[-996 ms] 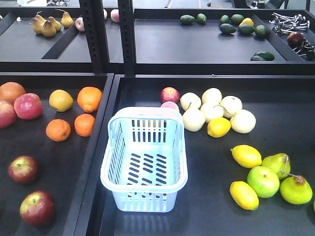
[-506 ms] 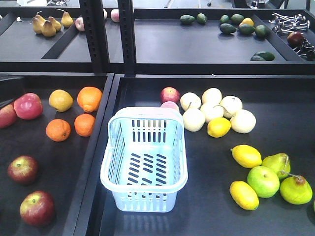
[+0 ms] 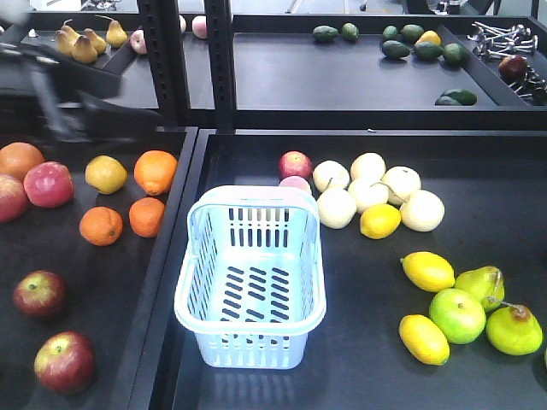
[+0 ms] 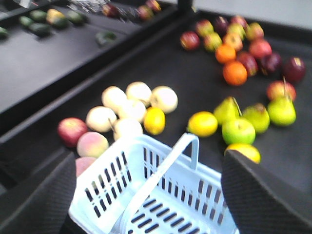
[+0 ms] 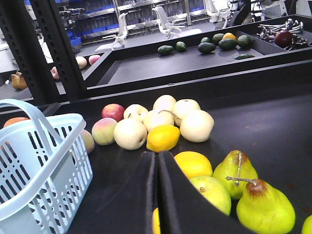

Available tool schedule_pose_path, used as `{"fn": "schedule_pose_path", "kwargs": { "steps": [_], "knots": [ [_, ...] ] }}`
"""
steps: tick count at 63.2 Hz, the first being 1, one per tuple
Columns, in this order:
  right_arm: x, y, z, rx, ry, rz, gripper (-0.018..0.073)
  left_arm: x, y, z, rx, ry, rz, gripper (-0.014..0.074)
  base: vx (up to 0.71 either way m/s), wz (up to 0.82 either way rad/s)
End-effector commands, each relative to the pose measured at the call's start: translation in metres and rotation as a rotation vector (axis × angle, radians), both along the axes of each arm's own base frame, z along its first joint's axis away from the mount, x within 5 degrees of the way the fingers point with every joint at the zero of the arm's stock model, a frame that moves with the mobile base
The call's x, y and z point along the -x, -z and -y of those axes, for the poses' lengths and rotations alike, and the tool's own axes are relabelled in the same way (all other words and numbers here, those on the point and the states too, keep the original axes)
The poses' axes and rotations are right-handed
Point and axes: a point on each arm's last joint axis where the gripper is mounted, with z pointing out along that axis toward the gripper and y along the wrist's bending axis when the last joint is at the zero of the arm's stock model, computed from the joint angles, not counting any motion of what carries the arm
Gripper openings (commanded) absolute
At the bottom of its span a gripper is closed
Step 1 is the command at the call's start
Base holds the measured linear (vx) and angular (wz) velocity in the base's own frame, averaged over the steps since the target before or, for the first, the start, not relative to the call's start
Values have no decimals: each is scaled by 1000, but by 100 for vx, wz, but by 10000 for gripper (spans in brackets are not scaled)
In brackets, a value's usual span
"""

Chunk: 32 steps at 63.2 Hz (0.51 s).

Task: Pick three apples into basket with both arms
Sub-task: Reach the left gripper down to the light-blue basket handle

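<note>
Apples, two in view, dark dull red with yellow-green at the stem: rear apple [image 3: 39,294] and front apple [image 3: 64,361], both in left tray [image 3: 120,312], 8 o'clock from basket [image 3: 190,290]. Basket is pale blue, slotted, showing only bare floor; it sits in right tray [image 3: 367,350]. Left gripper [image 4: 148,165] fingers are spread wide, holding nothing. Right gripper [image 5: 157,163] fingers are pressed together, gripping nothing.

my left arm [image 3: 64,90] shows in the front view only as a dark blur, above the back left corner of the left tray [image 3: 51,342]. the left gripper [image 4: 148,161] has its two fingers [image 4: 41,200] spread wide apart. the right gripper [image 5: 157,163] has its fingers [image 5: 178,204] pressed together, with only a thin line between them.
</note>
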Motion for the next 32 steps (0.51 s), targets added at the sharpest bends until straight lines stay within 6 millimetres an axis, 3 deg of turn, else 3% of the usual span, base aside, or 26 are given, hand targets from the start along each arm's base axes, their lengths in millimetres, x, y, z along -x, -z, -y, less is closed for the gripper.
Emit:
{"fn": "schedule_pose_path", "kwargs": {
  "steps": [1, 18, 32],
  "knots": [
    [0, -3, 0, 10, -4, 72, -4, -12, -4, 20, -42, 62, 40, 590, 0, 0],
    [0, -3, 0, 10, -4, 72, -4, -56, 47, 63, -207, 151, -10, 590, 0, 0],
    [0, -3, 0, 10, -4, 72, -4, -72, 66, 79, -294, 188, -6, 590, 0, 0]
  ]
}}
